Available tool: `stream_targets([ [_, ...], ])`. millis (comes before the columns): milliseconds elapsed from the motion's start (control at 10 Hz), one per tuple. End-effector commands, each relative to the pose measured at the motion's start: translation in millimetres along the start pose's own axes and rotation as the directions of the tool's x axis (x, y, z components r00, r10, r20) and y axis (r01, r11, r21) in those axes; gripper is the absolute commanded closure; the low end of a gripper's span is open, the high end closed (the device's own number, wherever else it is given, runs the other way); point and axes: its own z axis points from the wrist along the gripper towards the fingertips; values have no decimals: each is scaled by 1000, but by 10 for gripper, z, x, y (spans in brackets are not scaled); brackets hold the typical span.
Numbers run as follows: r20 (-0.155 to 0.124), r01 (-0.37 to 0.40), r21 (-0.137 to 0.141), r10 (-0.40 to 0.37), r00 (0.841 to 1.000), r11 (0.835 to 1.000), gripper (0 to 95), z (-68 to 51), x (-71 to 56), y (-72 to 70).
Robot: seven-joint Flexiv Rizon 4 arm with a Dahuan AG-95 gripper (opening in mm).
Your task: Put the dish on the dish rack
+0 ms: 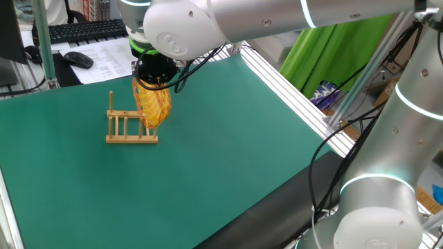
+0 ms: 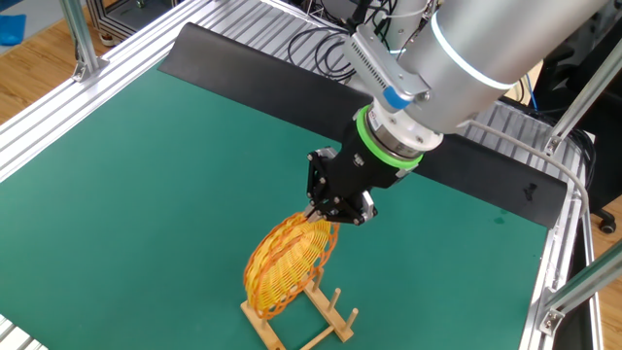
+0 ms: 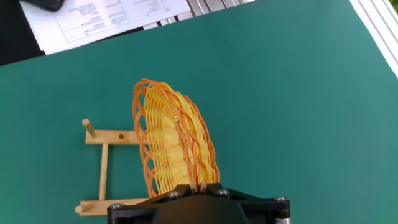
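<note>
The green surface [image 1: 228, 159] fills most of each view, its edges cut off. The arm's silver body [image 1: 291, 17] blocks much of one fixed view. The dish [image 2: 288, 261] stands on edge, tilted, at one end of the dish rack [image 1: 130, 128], its lower rim down among the pegs; whether it rests on the rails is hidden. The claw [image 2: 326, 216] is pinched shut on the dish's upper rim, its fingertips hard to make out behind the black housing. In the hand view the dish covers half the rack.
</note>
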Motion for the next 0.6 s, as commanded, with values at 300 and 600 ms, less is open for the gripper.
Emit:
stream_targets([
  [300, -18, 51, -2, -51, 999, 999, 950, 38, 10, 25],
  [600, -33, 46, -1, -46, 998, 999, 950, -9, 3, -1],
])
